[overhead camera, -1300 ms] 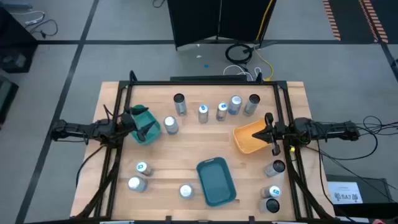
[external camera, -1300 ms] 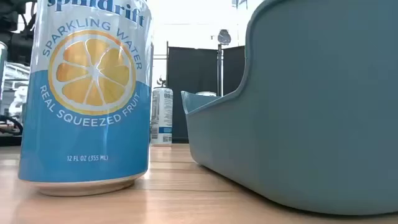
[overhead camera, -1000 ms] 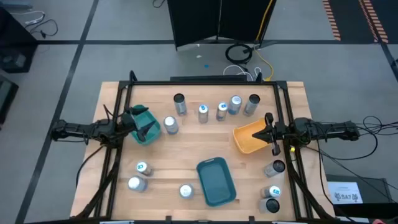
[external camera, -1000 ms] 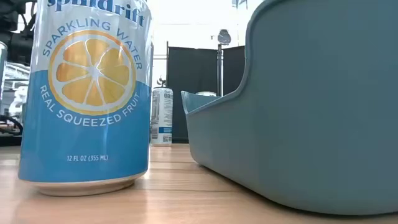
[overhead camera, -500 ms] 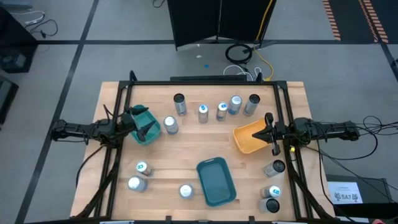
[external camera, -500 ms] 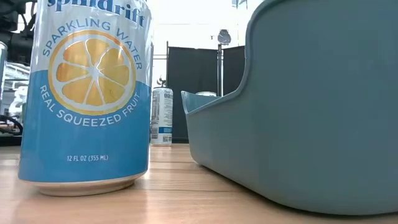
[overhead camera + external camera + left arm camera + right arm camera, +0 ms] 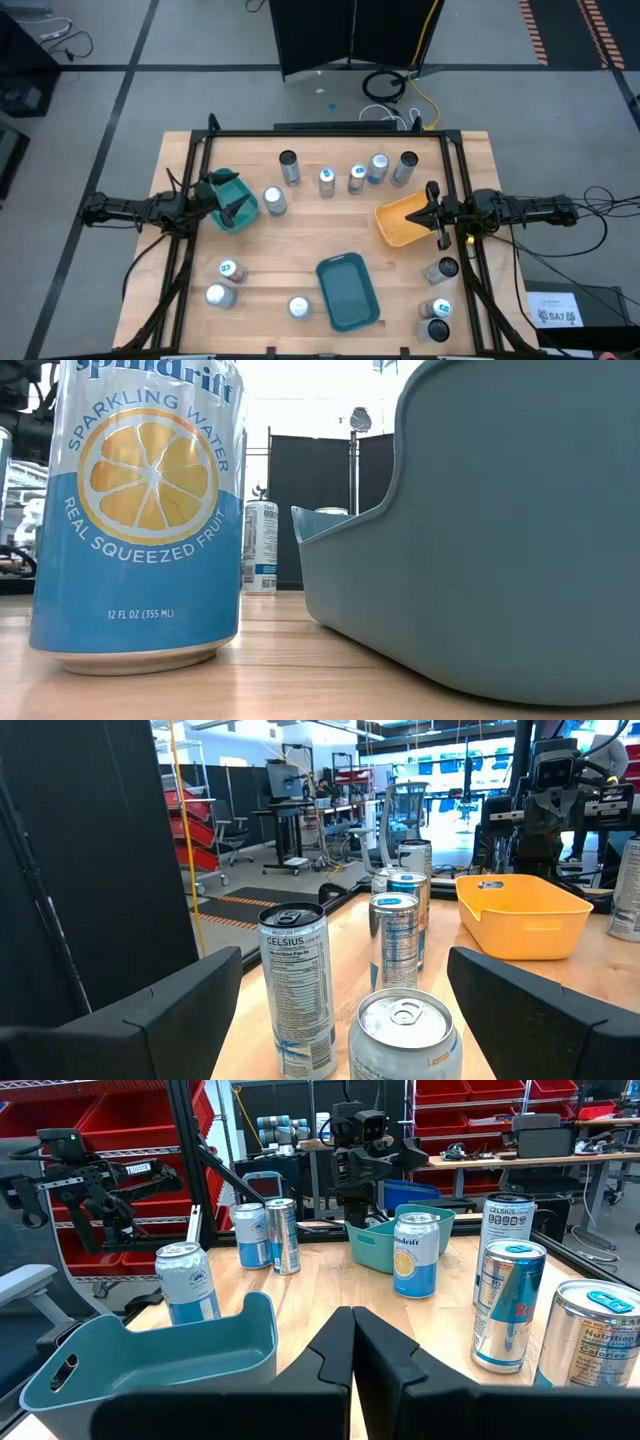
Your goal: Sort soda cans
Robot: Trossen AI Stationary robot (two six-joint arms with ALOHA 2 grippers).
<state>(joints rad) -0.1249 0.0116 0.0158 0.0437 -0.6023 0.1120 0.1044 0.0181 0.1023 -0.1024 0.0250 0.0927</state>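
Observation:
Several soda cans stand upright on the wooden table: a far row (image 7: pixel 357 179), one can (image 7: pixel 274 201) just beyond my left gripper, a near-left group (image 7: pixel 218 295) and a near-right group (image 7: pixel 436 309). My left gripper (image 7: pixel 240 207) hangs open above the green tray (image 7: pixel 225 185) at the table's left; in its wrist view the fingers (image 7: pixel 150 1010) stand wide apart, short of the nearest can (image 7: pixel 405 1030). My right gripper (image 7: pixel 352 1330) is shut with nothing in it and hangs at the orange tray's (image 7: pixel 400 222) right rim. Neither gripper shows in the low view.
A teal tray (image 7: pixel 347 290) lies at the near centre, with a Spindrift can (image 7: pixel 140 510) beside it in the low view. A black frame (image 7: pixel 320 133) borders the table. Bare wood lies in the middle between the trays.

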